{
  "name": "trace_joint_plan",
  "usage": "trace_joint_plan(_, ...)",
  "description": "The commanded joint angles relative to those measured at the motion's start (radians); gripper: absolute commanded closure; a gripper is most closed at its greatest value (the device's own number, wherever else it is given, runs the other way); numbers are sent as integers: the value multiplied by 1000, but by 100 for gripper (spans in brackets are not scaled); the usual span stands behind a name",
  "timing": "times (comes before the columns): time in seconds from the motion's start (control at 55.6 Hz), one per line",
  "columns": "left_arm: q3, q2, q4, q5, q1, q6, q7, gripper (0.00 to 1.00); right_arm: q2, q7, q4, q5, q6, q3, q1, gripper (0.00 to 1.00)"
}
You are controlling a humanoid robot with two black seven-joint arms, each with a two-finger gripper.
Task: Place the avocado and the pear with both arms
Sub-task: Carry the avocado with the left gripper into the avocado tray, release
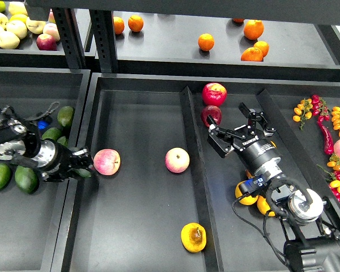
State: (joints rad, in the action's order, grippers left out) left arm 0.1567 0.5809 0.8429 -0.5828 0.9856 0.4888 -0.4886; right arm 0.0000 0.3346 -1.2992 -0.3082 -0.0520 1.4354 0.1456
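My left gripper (81,163) reaches in from the left over the wall between the avocado bin and the middle tray, beside a pink apple (106,161). It is shut on the dark green avocado (84,172), of which only a sliver shows between the fingers. The pear (193,237), yellow-orange with a brown blotch, lies at the front of the middle tray, clear of both grippers. My right gripper (226,120) is open and empty in the right tray, just right of a dark red apple (211,115).
Loose avocados (26,178) lie in the left bin. A second pink apple (177,160) lies mid-tray and a red apple (214,93) at the back. Yellow fruit (246,195) sits under my right arm. Chillies and tomatoes (327,127) are far right, oranges (205,42) on the back shelf.
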Motion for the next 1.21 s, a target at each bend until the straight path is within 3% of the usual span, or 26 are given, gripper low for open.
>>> trace_joint_plan(0.0,3,37,-16,0,-10,0,0,83,0,0,0,0,-2,60,6,0)
trace_joint_plan(0.162,1,73,-28,0,-53,0,0,83,0,0,0,0,-2,97,9,0)
trace_joint_plan(0.54,3,4,-93,-3,-108,0,0,80,0,0,0,0,-2,102,0,0)
trace_joint_plan(1.188,1,-101,-220,-5,-111,0,0,63,0,1,0,0,-2,97,-6,0)
